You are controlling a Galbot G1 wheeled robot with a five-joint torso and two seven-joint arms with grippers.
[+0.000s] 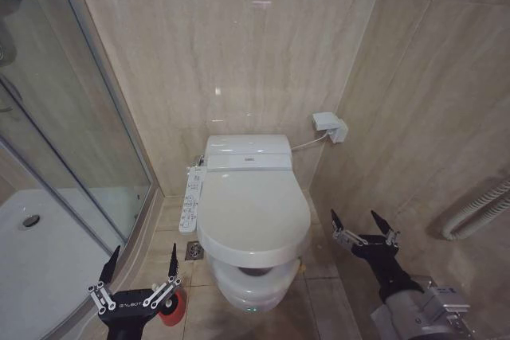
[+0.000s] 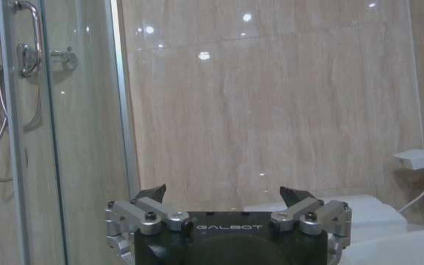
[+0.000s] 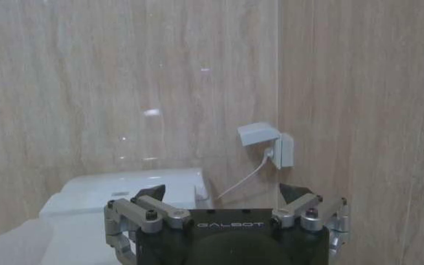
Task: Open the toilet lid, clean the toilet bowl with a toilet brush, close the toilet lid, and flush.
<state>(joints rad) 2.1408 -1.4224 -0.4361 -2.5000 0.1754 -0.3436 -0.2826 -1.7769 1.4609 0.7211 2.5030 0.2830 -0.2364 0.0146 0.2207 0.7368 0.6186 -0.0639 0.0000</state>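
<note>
With the left gripper and right gripper both spread and empty, let the partly raised toilet lid, rigid, light, glossy and likely slippery, sink shut.

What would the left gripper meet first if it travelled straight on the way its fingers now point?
Probably the beige tiled wall, since the open left gripper points between the shower glass and the toilet tank. Nothing seems to stand nearer in that line, though depth is hard to judge.

The glossy white toilet lid is still partly raised over the toilet bowl.
</note>
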